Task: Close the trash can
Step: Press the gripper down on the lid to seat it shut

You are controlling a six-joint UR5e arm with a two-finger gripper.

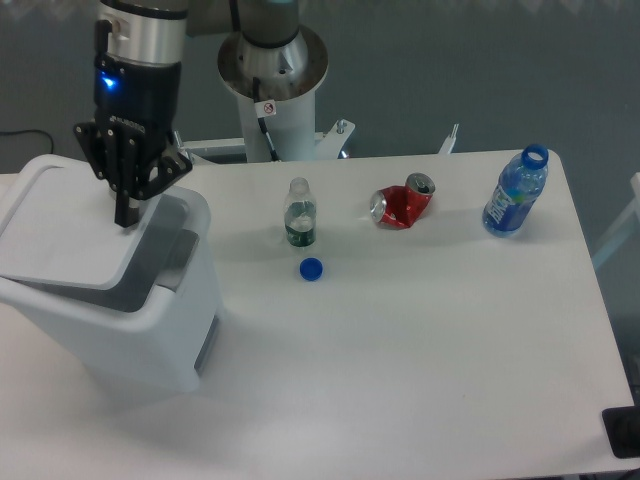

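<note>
The trash can (pixel 170 320) is a large white bin at the table's left edge. Its flat white lid (pixel 70 225) lies tilted over the opening, leaving a grey gap on the right side. My gripper (pixel 125 212) hangs above the lid's right edge, fingers pointing down and close together. The fingertips sit at or just above the lid; I cannot tell whether they touch it.
A small clear bottle (pixel 299 213) without its cap stands mid-table, with a blue cap (pixel 311 269) in front of it. A crushed red can (pixel 402 204) lies to the right. A blue bottle (pixel 516 192) stands at the far right. The robot base (pixel 272 70) is behind.
</note>
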